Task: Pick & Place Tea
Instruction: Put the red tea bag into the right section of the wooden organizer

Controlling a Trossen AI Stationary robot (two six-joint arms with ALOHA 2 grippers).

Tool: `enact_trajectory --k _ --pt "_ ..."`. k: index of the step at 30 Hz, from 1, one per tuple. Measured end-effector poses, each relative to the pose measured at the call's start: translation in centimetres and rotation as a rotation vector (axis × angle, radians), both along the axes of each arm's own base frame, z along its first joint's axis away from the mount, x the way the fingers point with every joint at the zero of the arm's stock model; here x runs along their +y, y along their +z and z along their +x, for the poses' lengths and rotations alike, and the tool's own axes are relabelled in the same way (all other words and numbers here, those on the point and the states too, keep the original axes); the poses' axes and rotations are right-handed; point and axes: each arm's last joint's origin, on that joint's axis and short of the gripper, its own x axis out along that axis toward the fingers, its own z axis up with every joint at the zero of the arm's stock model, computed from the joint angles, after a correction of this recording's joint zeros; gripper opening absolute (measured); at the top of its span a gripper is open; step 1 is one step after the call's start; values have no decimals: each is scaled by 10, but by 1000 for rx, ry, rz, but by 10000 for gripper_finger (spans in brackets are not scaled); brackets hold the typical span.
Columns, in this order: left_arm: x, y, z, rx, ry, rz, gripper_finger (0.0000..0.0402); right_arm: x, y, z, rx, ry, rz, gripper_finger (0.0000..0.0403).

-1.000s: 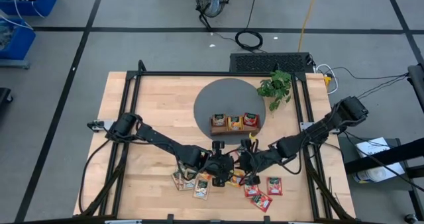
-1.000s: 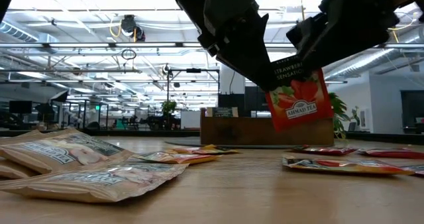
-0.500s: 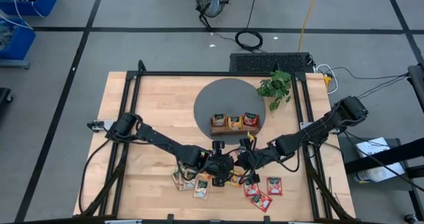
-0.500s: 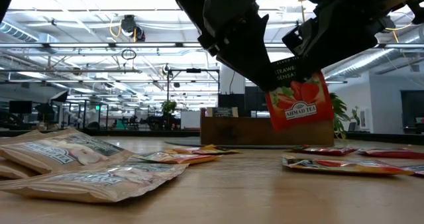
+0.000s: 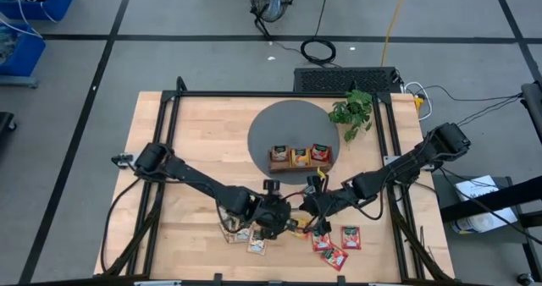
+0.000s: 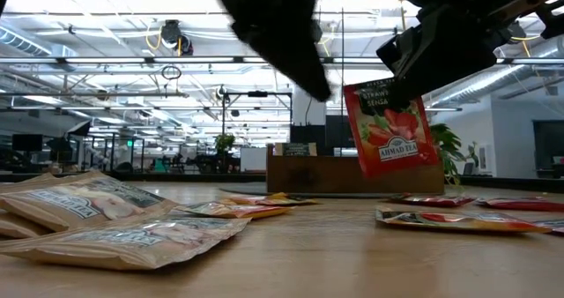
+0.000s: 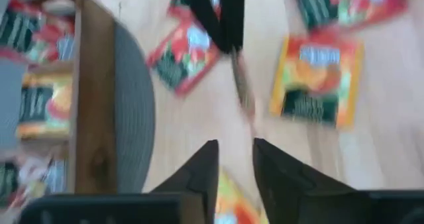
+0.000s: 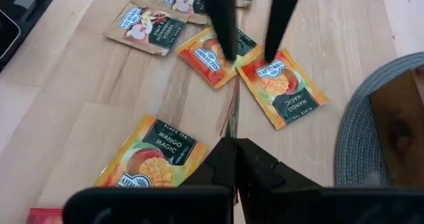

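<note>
A red tea sachet [image 6: 389, 129] hangs in the air in front of the brown wooden tray [image 6: 304, 176], under my right gripper [image 6: 401, 69], which is shut on it. The right wrist view shows it edge-on as a thin line [image 8: 232, 114] ahead of that gripper [image 8: 235, 144]. My left gripper [image 7: 235, 161] is open and blurred in the low view [image 6: 278, 29], left of the sachet and apart from it. Other sachets lie flat on the table: beige [image 5: 246, 233], orange [image 8: 281, 85] and red [image 5: 350, 236]. The tray [image 5: 299, 166] holds sachets in its compartments. My right gripper pinches the red sachet between its two fingers at the top edge [image 6: 381, 91]. The fingers come from above, slanting down. The sachet hangs below them, lifted clear of the table and slightly tilted, with its printed face toward the low camera.
The tray stands on a round grey mat [image 5: 284, 125], with a small green plant [image 5: 351, 110] at the mat's far right. Loose sachets lie across the near middle of the table, under and around both grippers. Bare wood [image 5: 195, 142] lies at the far left.
My left gripper has come off the red sachet and drawn back toward the table's left, moving fast enough to blur. The sachet stays lifted, now hanging from my right gripper alone, and has tilted slightly.
</note>
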Motion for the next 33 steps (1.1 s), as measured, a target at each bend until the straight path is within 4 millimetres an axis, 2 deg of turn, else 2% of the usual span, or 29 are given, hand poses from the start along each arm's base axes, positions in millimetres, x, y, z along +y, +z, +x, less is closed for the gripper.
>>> enact_trajectory --k 4,9,13,17,21,25,29,33 --pt "-7 4 -14 65 9 -13 138 -2 4 -3 2 4 -7 0" --pt "-20 -1 -30 114 54 35 148 -9 28 -16 -96 4 -73 0" --pt "-32 -15 -40 103 37 50 136 -31 46 -35 -186 -22 -82 0" --pt "-38 -26 -47 95 28 60 114 -61 55 -56 -255 -80 -113 0" --pt "-37 -35 -50 88 41 48 92 -97 50 -75 -280 -199 -150 0" --pt "-34 -40 -48 72 37 55 74 -128 32 -84 -224 -271 -135 0" --pt "-30 -40 -45 59 29 58 64 -152 17 -90 -155 -290 -57 0" --pt "-27 -40 -41 44 34 52 61 -165 10 -90 -113 -286 -15 0"
